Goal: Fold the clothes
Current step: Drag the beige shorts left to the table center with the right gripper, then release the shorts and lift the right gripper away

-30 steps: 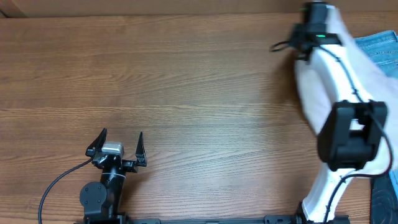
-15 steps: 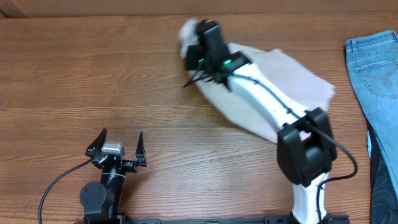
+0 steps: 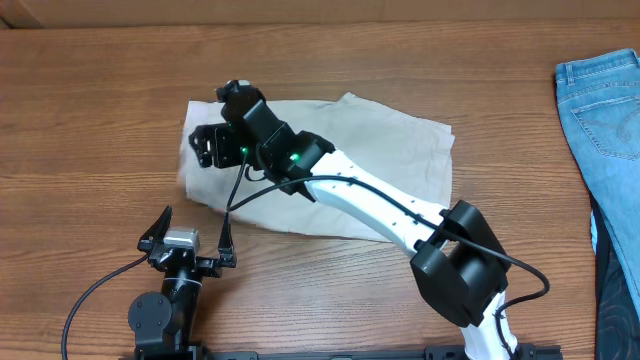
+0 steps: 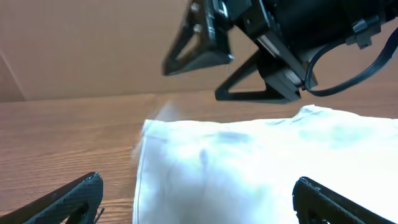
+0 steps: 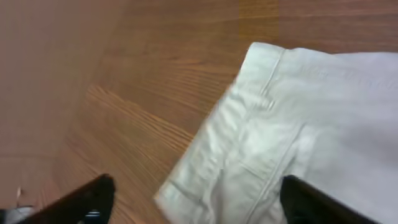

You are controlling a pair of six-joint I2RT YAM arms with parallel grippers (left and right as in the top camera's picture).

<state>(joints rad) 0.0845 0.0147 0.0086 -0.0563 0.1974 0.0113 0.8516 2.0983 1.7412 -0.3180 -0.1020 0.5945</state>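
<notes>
Wood-grain table (image 3: pixel 90 110) carries the beige shorts (image 3: pixel 390 150) in the upper centre, long axis running left to right. The right gripper (image 3: pixel 204 147), fingers apart and empty, hangs over their left end. The left gripper (image 3: pixel 195 215), also spread, sits just below that end.

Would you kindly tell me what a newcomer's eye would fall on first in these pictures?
First, the white right arm reaching diagonally across the wooden table, its right gripper open over the left end of the beige shorts, which lie spread mid-table. Next, the left gripper, open at the table's near edge, and the blue jeans at the far right edge.
</notes>
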